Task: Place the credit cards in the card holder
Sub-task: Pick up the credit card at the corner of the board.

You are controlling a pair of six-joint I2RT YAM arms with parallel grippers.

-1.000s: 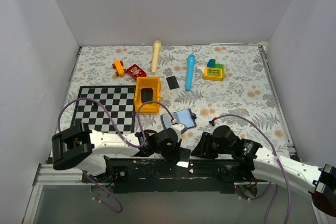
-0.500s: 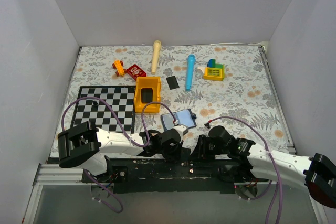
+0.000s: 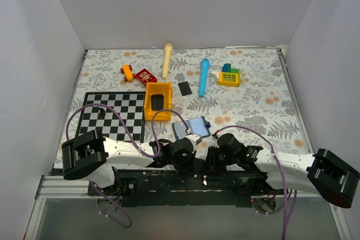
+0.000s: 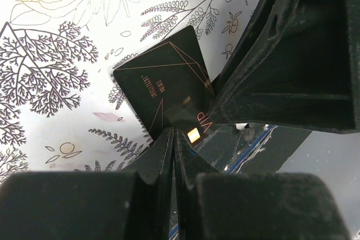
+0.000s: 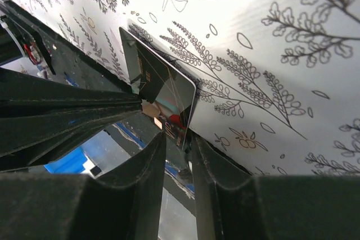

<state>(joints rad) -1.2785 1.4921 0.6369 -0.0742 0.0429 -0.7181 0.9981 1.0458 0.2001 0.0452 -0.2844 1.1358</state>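
1 black credit card (image 4: 163, 85), with thin gold lines and a gold chip, is at the very near edge of the flowered tablecloth (image 4: 50, 54), between my 2 arms. It does not lie flat on the cloth but is held up off it at an angle. My left gripper (image 4: 173, 139) has its fingers pressed together at the card's near corner, beside the chip, so I judge it to be clamped on the card. My right gripper (image 5: 179, 158) is on the other side. Its fingers stand a narrow gap apart with the card's lower edge between them, not pinching as far as I can see. The 2 grippers are almost touching.

Just beyond them lies the card holder (image 3: 191, 127), open, its light blue inside facing up. The second credit card (image 3: 184, 88) lies farther back, just beside a yellow bin (image 3: 159, 115). A checkerboard mat (image 3: 112, 117) is to the left. A blue cylinder (image 3: 203, 77), a cream stick (image 3: 167, 60) and small toy blocks (image 3: 229, 76) lie along the far side.

I judge this step to be a handover or regrasp of the card. To do it well, I would close the right fingers squarely and deep enough on the edge, then confirm that hold before loosening the left. The card looks thin and glossy, so it could twist or slip. I would leave 1 long edge free to lead into a pocket.
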